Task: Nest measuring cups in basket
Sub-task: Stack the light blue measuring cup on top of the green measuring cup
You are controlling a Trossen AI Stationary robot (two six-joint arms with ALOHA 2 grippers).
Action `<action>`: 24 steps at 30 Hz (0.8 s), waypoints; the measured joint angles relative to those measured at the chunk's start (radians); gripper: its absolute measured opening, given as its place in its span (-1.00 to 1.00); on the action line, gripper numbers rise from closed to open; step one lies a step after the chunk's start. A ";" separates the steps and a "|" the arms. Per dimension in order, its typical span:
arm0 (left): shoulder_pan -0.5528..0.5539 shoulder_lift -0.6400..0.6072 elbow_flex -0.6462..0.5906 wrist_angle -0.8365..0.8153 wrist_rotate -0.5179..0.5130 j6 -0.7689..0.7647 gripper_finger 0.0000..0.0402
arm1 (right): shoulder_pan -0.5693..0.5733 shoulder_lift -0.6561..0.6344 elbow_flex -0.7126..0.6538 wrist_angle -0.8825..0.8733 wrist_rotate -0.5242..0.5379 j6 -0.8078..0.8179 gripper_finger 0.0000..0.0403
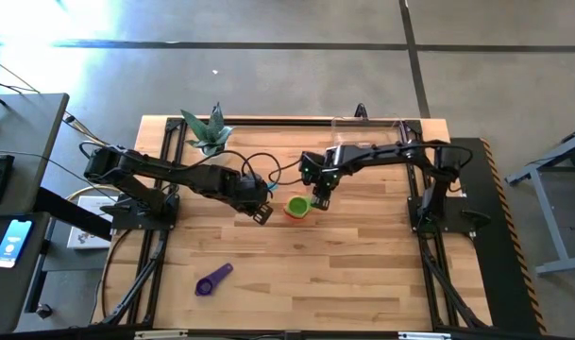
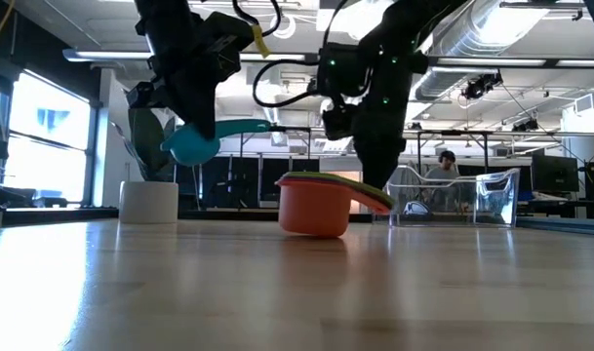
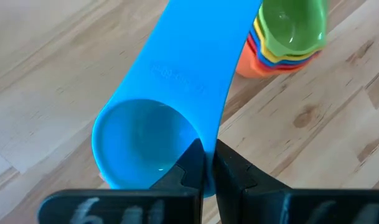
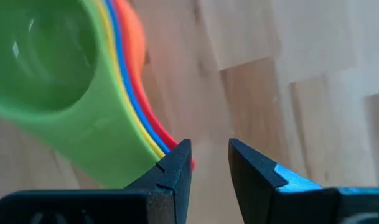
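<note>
The left pincer [image 3: 209,163] gripped the teal cup [image 3: 149,140] clear of the worktop [image 1: 363,264], presumably for nesting; the right pincer [image 4: 208,163] stood open beside the stack's handles [image 4: 124,146], gripping nothing.

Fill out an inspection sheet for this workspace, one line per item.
Surface: wooden table, bare boards in front.
Job's things: nested stack of cups, green on top, mid-table; teal cup lifted off the table; purple cup lying alone near the front; clear basket at the back right, contents not visible.
Clutter: potted plant at back left.
Grippers: left gripper shut on teal cup; right gripper at the stack's handles, jaws parted.
Cables: black cable looping between the arms.
Surroundings: person seated behind; phone on side desk.
</note>
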 joint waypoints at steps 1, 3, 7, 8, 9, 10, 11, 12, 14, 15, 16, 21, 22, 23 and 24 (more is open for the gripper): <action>0.000 0.000 0.000 -0.001 0.000 0.000 -0.95 | 0.006 0.000 0.000 -0.005 0.000 0.005 -0.51; 0.000 0.000 0.000 0.003 0.000 0.000 -0.95 | 0.019 0.000 0.000 -0.017 -0.001 0.014 -0.51; 0.000 0.000 0.000 0.022 0.000 0.019 -0.95 | 0.041 0.000 0.000 -0.024 0.000 0.030 -0.51; 0.000 0.000 0.000 0.032 0.000 0.030 -0.95 | 0.044 0.000 0.000 -0.024 0.000 0.031 -0.51; 0.000 0.000 0.000 0.038 0.000 0.042 -0.95 | 0.046 0.000 0.000 -0.024 0.000 0.031 -0.51; 0.000 0.000 0.000 0.047 0.000 0.053 -0.95 | 0.046 0.000 0.000 -0.024 0.000 0.031 -0.51; 0.000 0.000 0.000 0.058 0.000 0.066 -0.95 | 0.046 -0.002 0.000 -0.025 0.000 0.034 -0.51; 0.000 0.000 0.000 0.069 0.000 0.082 -0.95 | 0.046 -0.006 0.000 -0.029 0.004 0.044 -0.51; 0.000 0.000 0.000 0.098 0.000 0.121 -0.95 | 0.044 -0.022 0.000 -0.038 0.031 0.059 -0.51; 0.000 0.000 0.000 0.110 0.000 0.138 -0.95 | 0.043 -0.034 0.000 -0.041 0.046 0.063 -0.51; 0.000 0.000 0.000 0.122 0.000 0.157 -0.95 | 0.041 -0.048 0.000 -0.050 0.060 0.064 -0.51; 0.000 0.000 0.000 0.210 0.000 0.277 -0.95 | 0.027 -0.132 0.000 -0.068 0.067 0.103 -0.51; 0.000 0.000 0.000 0.237 0.001 0.308 -0.95 | 0.024 -0.150 0.000 -0.070 0.070 0.118 -0.51; 0.000 0.000 0.000 0.262 0.004 0.336 -0.95 | 0.024 -0.170 0.001 -0.069 0.074 0.135 -0.51; 0.000 0.000 0.000 0.292 0.010 0.362 -0.95 | 0.024 -0.188 0.001 -0.071 0.081 0.153 -0.51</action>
